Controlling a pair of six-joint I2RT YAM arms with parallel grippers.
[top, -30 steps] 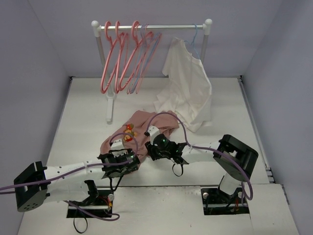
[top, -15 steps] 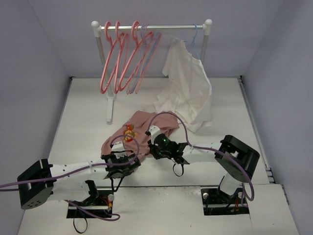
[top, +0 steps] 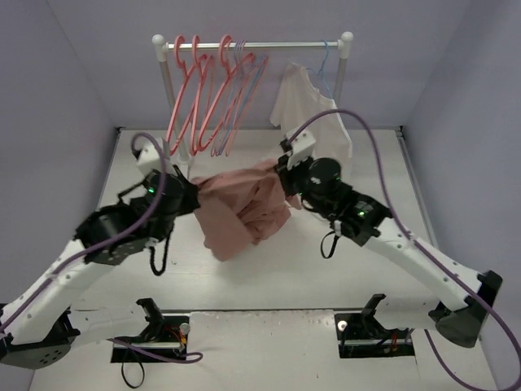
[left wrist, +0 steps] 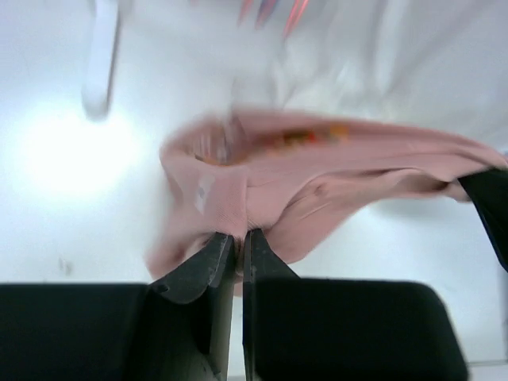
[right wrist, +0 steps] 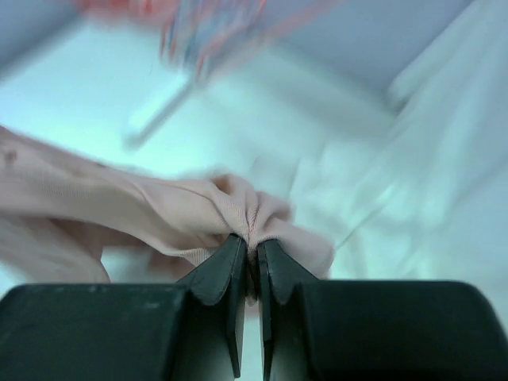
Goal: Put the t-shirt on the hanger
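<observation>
The salmon-pink t-shirt hangs in the air, stretched between both grippers above the table's middle. My left gripper is shut on its left edge, my right gripper shut on its right edge. In the left wrist view the cloth bunches at the gripper and shows a yellow-red print. In the right wrist view the gripper pinches a fold of the t-shirt. Several coral-pink hangers hang on the rack; one hanger is at the back left, apart from the shirt.
A white rack stands at the back with a lavender hanger and a white shirt on a pale blue hanger. Its post rises just behind my left gripper. Grey walls close in both sides.
Both grippers have closed on the t-shirt where it lay near the table's middle. Both arms then lifted it up and back toward the rack, spreading it between them.
</observation>
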